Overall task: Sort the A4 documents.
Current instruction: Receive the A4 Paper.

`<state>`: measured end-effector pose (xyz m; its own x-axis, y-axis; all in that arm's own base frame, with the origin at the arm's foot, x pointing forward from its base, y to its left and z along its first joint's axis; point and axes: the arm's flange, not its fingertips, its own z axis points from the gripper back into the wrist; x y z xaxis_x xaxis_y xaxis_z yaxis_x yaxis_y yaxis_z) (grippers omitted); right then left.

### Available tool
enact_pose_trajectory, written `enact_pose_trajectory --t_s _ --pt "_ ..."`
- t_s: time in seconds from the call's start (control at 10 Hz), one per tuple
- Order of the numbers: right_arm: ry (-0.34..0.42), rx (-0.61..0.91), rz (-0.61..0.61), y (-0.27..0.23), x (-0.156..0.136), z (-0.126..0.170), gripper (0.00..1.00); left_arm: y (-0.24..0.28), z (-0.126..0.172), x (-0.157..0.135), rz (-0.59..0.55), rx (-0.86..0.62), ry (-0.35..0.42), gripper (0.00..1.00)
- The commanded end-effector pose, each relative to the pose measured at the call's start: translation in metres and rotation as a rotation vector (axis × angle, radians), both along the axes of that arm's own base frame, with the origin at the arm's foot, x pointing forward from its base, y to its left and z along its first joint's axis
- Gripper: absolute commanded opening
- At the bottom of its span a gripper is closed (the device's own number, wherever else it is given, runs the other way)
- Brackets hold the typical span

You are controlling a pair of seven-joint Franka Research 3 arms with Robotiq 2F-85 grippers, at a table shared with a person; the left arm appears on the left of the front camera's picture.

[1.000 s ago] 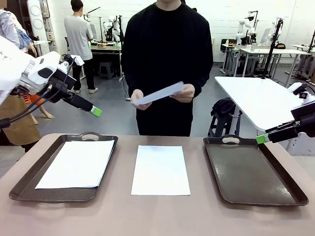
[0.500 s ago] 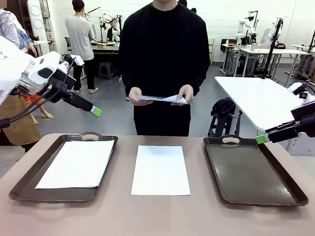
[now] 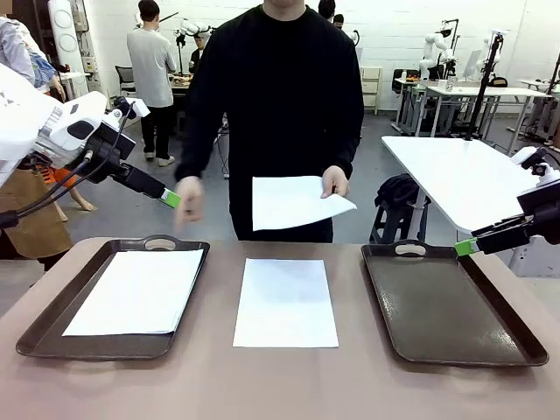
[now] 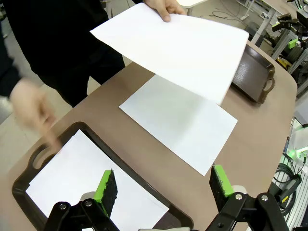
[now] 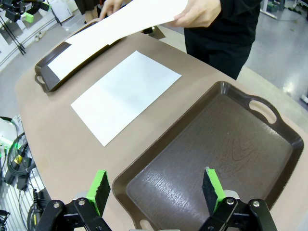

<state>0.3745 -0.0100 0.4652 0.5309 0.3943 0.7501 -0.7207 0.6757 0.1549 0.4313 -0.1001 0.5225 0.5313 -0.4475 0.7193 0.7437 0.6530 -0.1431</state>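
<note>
Both sets of fingers are released and empty. The left fingers (image 3: 171, 198) hang in the air over the far corner of the left tray (image 3: 52, 339), and the right fingers (image 3: 465, 247) hang well above the far right rim of the right tray (image 3: 455, 306).

Three white sheets are in play. The middle sheet (image 3: 285, 302) lies flat on the bare counter (image 3: 280, 389) between the two trays, touching neither, with its long axis running from the robot's side toward the person. It lies below and inward of both sets of fingers. The left fingers look somewhat nearer to it sideways but stand higher, so either arm could plausibly go for it.

A second sheet (image 3: 136, 290) rests in the left tray with its long axis the same way, slightly askew. The right tray is bare. The held sheet (image 3: 293, 201) hangs from one of the person's hands (image 3: 333, 182) above the counter's far edge, well clear of the surface.

All the sheets look blank, so nothing visible says which tray each belongs in. Whether the left tray holds one sheet or a thin stack is hard to tell. The person's other hand (image 3: 188, 203) is a blur near the left fingers.
</note>
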Motion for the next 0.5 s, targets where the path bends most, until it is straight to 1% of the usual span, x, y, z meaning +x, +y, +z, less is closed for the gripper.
enact_pose_trajectory --t_s 0.0,0.4 --pt "-0.015 0.023 0.013 -0.0004 0.0046 -0.0032 1.0 0.0021 -0.0002 0.0005 -0.014 -0.011 -0.007 1.0" --pt "-0.015 0.023 0.013 -0.0004 0.0046 -0.0032 1.0 0.0021 -0.0002 0.0005 -0.014 -0.011 -0.007 1.0"
